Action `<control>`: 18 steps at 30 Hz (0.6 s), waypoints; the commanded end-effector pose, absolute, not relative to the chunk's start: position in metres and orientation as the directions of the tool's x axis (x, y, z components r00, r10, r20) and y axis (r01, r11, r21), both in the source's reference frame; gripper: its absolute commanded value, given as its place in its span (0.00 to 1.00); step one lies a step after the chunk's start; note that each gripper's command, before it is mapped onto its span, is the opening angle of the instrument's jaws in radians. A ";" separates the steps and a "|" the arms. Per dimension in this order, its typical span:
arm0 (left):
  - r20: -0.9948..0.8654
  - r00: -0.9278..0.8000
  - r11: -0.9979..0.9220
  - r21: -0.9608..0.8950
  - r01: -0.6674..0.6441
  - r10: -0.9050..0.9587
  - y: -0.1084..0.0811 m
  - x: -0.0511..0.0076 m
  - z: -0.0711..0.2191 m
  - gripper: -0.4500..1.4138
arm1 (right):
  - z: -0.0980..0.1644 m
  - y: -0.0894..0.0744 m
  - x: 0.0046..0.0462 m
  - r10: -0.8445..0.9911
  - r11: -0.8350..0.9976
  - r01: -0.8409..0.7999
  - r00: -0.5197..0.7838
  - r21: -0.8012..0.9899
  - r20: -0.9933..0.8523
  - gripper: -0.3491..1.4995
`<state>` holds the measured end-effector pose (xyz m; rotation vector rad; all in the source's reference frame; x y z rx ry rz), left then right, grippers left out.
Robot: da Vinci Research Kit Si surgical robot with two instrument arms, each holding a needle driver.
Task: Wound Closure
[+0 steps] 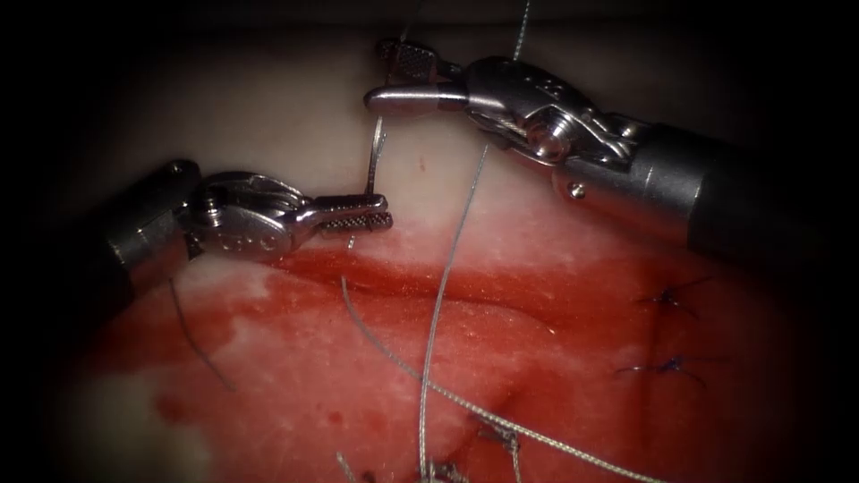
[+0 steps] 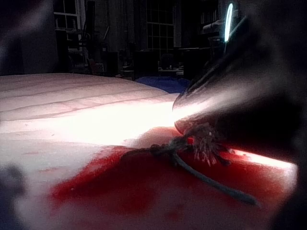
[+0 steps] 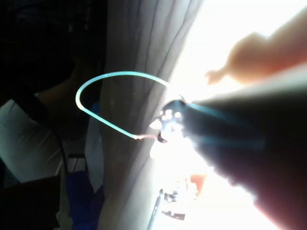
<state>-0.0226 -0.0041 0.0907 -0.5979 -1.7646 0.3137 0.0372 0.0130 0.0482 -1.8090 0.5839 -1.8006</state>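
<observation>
A: What have my two tools got?

B: From my console, the left arm's silver needle driver [image 1: 358, 216] has its jaws pressed together on the lower end of the thin curved steel needle [image 1: 374, 163]. The needle stands nearly upright, free of the tissue, rising toward twelve o'clock from those jaws.

A: And the right?

B: The right arm's silver needle driver [image 1: 401, 79] sits at the needle's upper end with that end between its jaws.

A: Where is all this over the wound?

B: Above the pale pork-belly tissue [image 1: 268, 116], at twelve o'clock from the red-wet horizontal cut [image 1: 465, 286]. The grey braided thread [image 1: 445, 286] runs down from twelve o'clock across the cut toward six, over the red fluid [image 1: 340, 376]. Two dark blue stitches [image 1: 669, 333] lie at four o'clock.
</observation>
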 end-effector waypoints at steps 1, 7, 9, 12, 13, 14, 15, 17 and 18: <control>0.813 -0.181 0.827 -0.510 0.236 0.553 -0.003 -0.0228 0.090 0.00 | 0.047 0.014 0.0380 -0.626 -0.777 0.056 0.034 -0.627 0.779 0.45; 0.813 -0.181 0.827 -0.510 0.236 0.553 -0.003 -0.0228 0.090 0.00 | 0.047 0.014 0.0380 -0.631 -0.773 0.062 0.035 -0.632 0.775 0.31; 0.813 -0.181 0.827 -0.510 0.236 0.553 -0.003 -0.0228 0.090 0.00 | 0.047 0.014 0.0380 -0.631 -0.772 0.071 0.036 -0.632 0.775 0.35; 0.814 -0.182 0.828 -0.509 0.236 0.552 -0.003 -0.0228 0.090 0.00 | 0.047 0.014 0.0380 -0.635 -0.768 0.077 0.037 -0.636 0.771 0.39; 0.814 -0.182 0.828 -0.509 0.236 0.552 -0.003 -0.0228 0.090 0.00 | 0.047 0.014 0.0380 -0.635 -0.768 0.077 0.037 -0.636 0.771 0.38; 0.814 -0.182 0.828 -0.509 0.236 0.552 -0.003 -0.0227 0.090 0.00 | 0.047 0.014 0.0380 -0.635 -0.768 0.078 0.037 -0.636 0.771 0.38; 0.814 -0.182 0.828 -0.509 0.235 0.552 -0.003 -0.0227 0.090 0.00 | 0.047 0.014 0.0380 -0.635 -0.768 0.077 0.037 -0.636 0.771 0.33; 0.814 -0.183 0.828 -0.509 0.235 0.552 -0.003 -0.0227 0.090 0.00 | 0.047 0.014 0.0379 -0.640 -0.764 0.077 0.037 -0.640 0.768 0.31; 0.814 -0.183 0.828 -0.509 0.235 0.552 -0.003 -0.0227 0.090 0.00 | 0.047 0.014 0.0379 -0.640 -0.764 0.080 0.038 -0.640 0.768 0.35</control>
